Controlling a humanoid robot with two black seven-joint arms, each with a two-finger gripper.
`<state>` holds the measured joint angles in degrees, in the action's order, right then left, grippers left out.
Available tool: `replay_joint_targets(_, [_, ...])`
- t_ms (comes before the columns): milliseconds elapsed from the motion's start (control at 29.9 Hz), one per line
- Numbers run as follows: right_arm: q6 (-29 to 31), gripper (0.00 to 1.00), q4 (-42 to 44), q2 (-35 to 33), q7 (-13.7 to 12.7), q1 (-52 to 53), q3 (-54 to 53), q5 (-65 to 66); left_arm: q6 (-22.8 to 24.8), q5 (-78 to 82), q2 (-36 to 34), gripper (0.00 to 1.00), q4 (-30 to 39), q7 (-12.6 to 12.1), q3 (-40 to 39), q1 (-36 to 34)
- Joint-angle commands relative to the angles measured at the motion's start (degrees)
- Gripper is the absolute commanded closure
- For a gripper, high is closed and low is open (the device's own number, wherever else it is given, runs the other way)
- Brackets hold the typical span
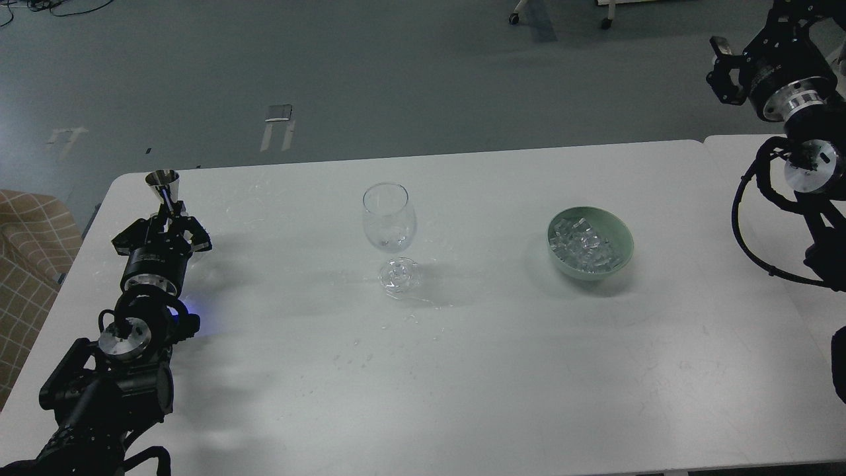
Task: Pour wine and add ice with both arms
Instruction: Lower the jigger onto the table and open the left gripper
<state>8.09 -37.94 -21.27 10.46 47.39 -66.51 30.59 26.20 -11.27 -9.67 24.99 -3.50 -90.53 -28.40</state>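
A clear wine glass [389, 218] stands upright at the middle of the white table [462, 370]; it looks empty. To its right a pale green bowl [621, 233] holds the ice [581, 244], many small clear cubes. My left gripper [164, 223] is low over the table's far left and is shut on a small silver metal jigger [162, 180], held upright, well left of the glass. My right gripper [722, 71] hangs high at the far right, beyond the table's back edge, open and empty, far from the bowl.
A second white table [727, 149] adjoins at the right. A plaid-covered seat [26, 251] stands off the left edge. Small clear flecks lie on the table in front of the glass [360, 347]. Grey floor lies beyond the back edge.
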Motion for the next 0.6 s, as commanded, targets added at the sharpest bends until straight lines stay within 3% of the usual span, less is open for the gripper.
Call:
replay_joint_targets(0, [0.0, 0.0, 0.0, 0.1, 0.0, 0.0, 0.0, 0.0, 0.0, 0.0, -0.1, 1.0, -0.1, 0.0, 0.1, -0.1])
replay_joint_targets(100, [0.0, 0.0, -0.3, 0.1, 0.0, 0.0, 0.1, 0.0, 0.0, 0.1, -0.1, 0.99, -0.1, 0.0, 0.1, -0.1])
replay_joint_targets(200, [0.0, 0.0, -0.3, 0.1, 0.0, -0.1, 0.1, 0.0, 0.3, 0.1, 0.0, 0.88, -0.1, -0.2, 0.1, -0.2])
replay_joint_targets(568, [-0.1, 0.0, -0.2, 0.1, 0.0, 0.0, 0.1, 0.0, 0.0, 0.1, 0.1, 0.74, -0.1, -0.1, 0.1, -0.3])
